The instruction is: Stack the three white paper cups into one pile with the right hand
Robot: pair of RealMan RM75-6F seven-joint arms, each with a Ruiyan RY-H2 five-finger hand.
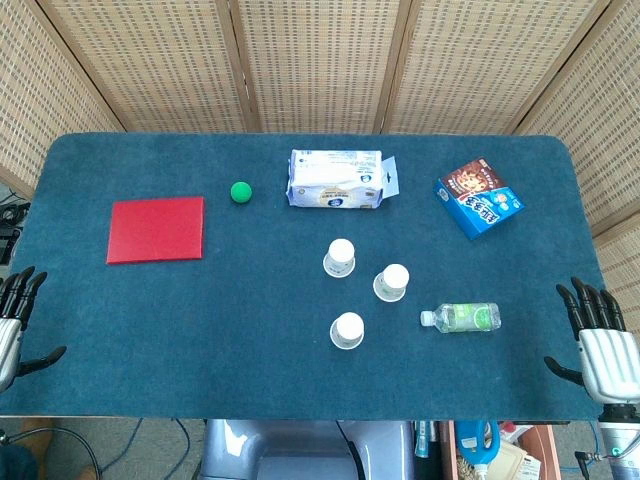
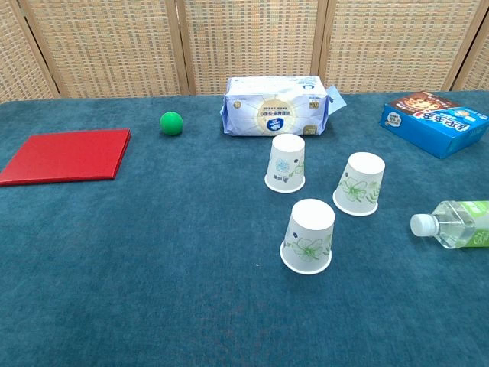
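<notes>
On the blue table (image 1: pixel 250 340) three white paper cups stand upside down, apart; near one (image 2: pixel 308 236), right one (image 2: pixel 359 183), far one (image 2: pixel 286 163). The right hand (image 1: pixel 600 345) rests released at the table edge; the left hand (image 1: pixel 15 320) likewise — grip the right one low, clear of the bottle (image 1: pixel 462 318).

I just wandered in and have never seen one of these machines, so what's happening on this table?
Nothing is being handled yet. Three white paper cups sit upside down and apart on the blue table: a far cup, a right cup and a near cup. They are meant to be stacked into one pile. The right robot hand rests open at the table's right edge, the left robot hand at its left edge, both holding nothing. A water bottle lies on its side beside the cups.
</notes>
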